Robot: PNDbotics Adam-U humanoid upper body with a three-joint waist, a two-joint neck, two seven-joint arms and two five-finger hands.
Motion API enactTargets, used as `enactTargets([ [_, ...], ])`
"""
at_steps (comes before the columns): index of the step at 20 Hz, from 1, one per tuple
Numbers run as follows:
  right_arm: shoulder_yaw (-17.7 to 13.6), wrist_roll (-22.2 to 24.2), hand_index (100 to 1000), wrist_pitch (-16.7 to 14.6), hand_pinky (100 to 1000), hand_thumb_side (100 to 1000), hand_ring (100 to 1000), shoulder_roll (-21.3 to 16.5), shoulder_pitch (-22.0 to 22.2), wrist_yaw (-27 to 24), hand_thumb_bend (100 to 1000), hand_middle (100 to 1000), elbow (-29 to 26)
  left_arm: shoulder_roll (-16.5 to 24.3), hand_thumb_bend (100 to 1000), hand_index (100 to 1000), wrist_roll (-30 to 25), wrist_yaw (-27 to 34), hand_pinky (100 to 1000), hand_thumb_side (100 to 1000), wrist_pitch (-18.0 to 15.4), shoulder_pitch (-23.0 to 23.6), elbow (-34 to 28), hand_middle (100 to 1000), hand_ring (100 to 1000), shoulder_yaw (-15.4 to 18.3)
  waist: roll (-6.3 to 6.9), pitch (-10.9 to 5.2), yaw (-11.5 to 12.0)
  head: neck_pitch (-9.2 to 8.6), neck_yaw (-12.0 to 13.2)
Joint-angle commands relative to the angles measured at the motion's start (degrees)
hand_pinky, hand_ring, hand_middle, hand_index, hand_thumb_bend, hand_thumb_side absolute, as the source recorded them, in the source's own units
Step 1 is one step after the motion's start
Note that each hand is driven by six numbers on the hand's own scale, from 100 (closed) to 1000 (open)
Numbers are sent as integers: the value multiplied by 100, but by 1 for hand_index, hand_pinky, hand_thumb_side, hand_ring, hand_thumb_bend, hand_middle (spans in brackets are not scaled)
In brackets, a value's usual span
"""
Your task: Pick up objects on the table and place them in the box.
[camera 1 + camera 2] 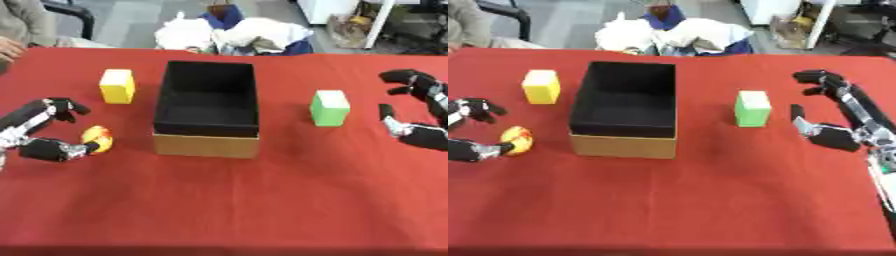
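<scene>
An open box [207, 146] with a black inside and tan walls stands mid-table. A yellow block [117, 86] stands to its left and a green block [330, 107] to its right. A small yellow-orange round thing [97, 138] lies left of the box, below the thumb and fingers of my left hand [39, 135]; the thumb tip does not touch it yet and the fingers arch above it, apart. My right hand [843, 120] is open at the right, fingers spread wide, a short way right of the green block and holding nothing.
Red cloth [262, 200] covers the table. Beyond the far edge lies a heap of white and blue stuff [236, 35]. A person's sleeve [17, 25] shows at the far left corner.
</scene>
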Motion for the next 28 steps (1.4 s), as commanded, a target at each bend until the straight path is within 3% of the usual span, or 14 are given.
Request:
enactTargets([
  [1, -27, 12, 891, -8, 788, 171, 884, -125, -75, -45, 100, 833, -41, 4, 530, 832, -28, -179, 764, 489, -42, -210, 185, 742, 703, -61, 7, -66, -14, 13, 18],
  [13, -27, 10, 891, -7, 788, 182, 884, -110, -73, -51, 100, 832, -40, -359, 543, 812, 218, -724, 742, 464, -103, -570, 877, 701, 664, -152, -7, -49, -45, 9, 48],
  [20, -31, 11, 891, -6, 788, 191, 884, -108, -60, -53, 100, 832, -39, -281, 570, 792, 274, -1144, 701, 389, -189, -586, 968, 662, 615, -161, 9, -59, -59, 26, 45],
  [28, -39, -2, 891, 2, 788, 205, 884, -113, -38, -55, 100, 832, -38, -83, 536, 758, 390, -1305, 654, 322, -183, -472, 962, 598, 572, -79, 32, -73, -60, 30, 27],
])
